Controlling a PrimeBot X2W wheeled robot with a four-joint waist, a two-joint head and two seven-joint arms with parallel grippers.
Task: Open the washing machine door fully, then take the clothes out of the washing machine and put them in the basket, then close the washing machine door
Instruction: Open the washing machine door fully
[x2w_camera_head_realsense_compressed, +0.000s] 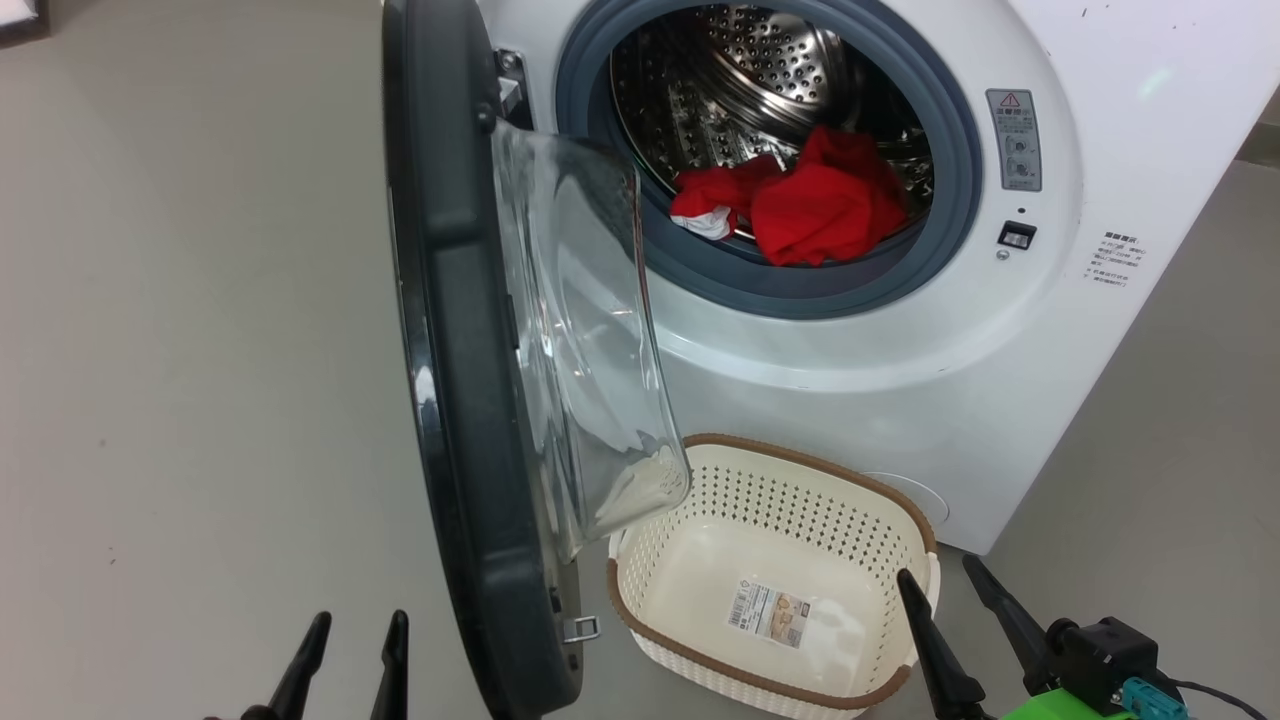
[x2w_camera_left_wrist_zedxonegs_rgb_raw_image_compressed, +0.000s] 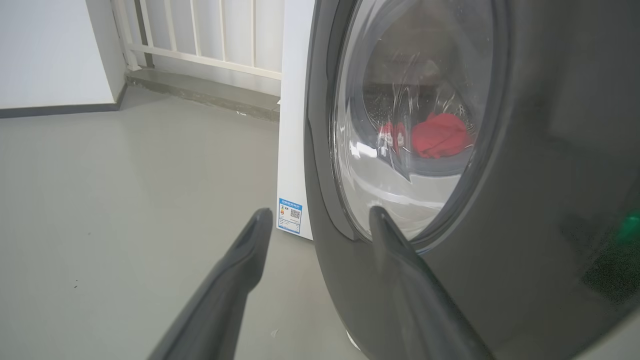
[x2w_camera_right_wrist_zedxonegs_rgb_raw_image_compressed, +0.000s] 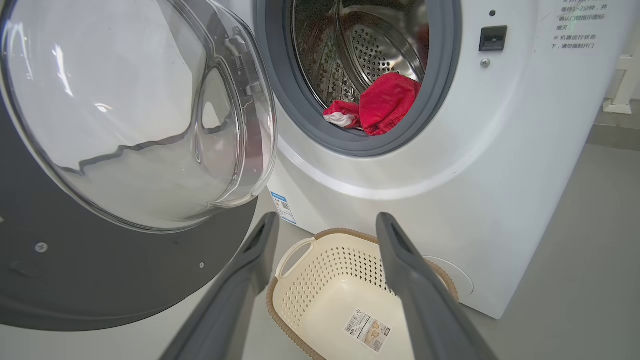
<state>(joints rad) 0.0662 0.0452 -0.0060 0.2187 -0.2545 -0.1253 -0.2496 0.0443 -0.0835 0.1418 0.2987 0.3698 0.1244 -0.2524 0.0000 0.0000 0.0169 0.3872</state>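
The washing machine door (x2w_camera_head_realsense_compressed: 455, 350) is standing edge-on to the head view, swung out roughly square to the front of the washing machine (x2w_camera_head_realsense_compressed: 860, 390), and it is splitting the scene between the two hands. The left hand (x2w_camera_head_realsense_compressed: 360, 620), fingers apart and holding nothing, is sitting on the door's outer side, so the black rim is blocking its way to the drum. The right hand (x2w_camera_head_realsense_compressed: 937, 568), also spread and empty, is hovering on the inner side, by the basket (x2w_camera_head_realsense_compressed: 800, 462) on the floor just in front of the machine. The clothes (x2w_camera_head_realsense_compressed: 820, 205) are lying at the drum's lower lip, up and ahead of the right hand with nothing between. I judge that arm the nearer one for the reach.
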